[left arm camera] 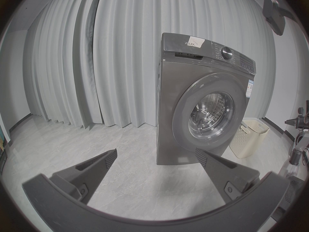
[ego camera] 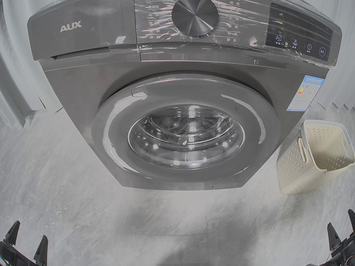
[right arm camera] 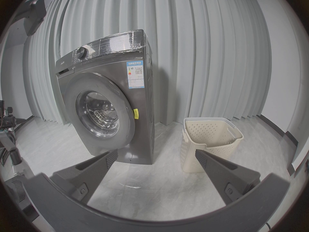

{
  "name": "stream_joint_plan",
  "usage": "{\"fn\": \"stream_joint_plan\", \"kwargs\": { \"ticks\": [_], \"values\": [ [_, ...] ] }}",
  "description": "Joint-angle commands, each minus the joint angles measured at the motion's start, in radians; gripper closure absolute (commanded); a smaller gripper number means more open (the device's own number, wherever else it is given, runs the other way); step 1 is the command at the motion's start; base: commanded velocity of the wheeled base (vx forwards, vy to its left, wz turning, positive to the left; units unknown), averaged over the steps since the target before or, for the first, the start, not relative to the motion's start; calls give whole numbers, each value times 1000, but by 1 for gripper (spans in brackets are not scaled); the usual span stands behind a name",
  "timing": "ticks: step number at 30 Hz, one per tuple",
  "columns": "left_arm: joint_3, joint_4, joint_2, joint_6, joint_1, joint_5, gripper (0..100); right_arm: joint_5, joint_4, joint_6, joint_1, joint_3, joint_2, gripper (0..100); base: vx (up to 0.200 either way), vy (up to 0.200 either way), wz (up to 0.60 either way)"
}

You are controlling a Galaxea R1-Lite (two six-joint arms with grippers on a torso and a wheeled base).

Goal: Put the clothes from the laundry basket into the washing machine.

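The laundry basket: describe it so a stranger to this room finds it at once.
Find the grey washing machine before the curtains. On the floor beside it, toward the robot's right, stands the laundry basket. Only it is cream, perforated plastic.

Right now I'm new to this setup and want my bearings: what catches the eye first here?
The grey washing machine stands dead centre, its round glass door shut. A cream laundry basket, apparently empty, stands on the floor just to the robot's right of it.
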Motion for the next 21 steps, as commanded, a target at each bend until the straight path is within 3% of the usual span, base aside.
{"fn": "stream_joint_plan", "kwargs": {
  "ticks": [1, 21],
  "values": [
    [18, 0, -15, 0, 0, 0, 0, 1, 0, -1, 0, 18, -4, 0, 0, 0, 0],
    [18, 0, -15, 6, 0, 0, 0, 1, 1, 0, 2, 16, -4, 0, 0, 0, 0]
  ]
}}
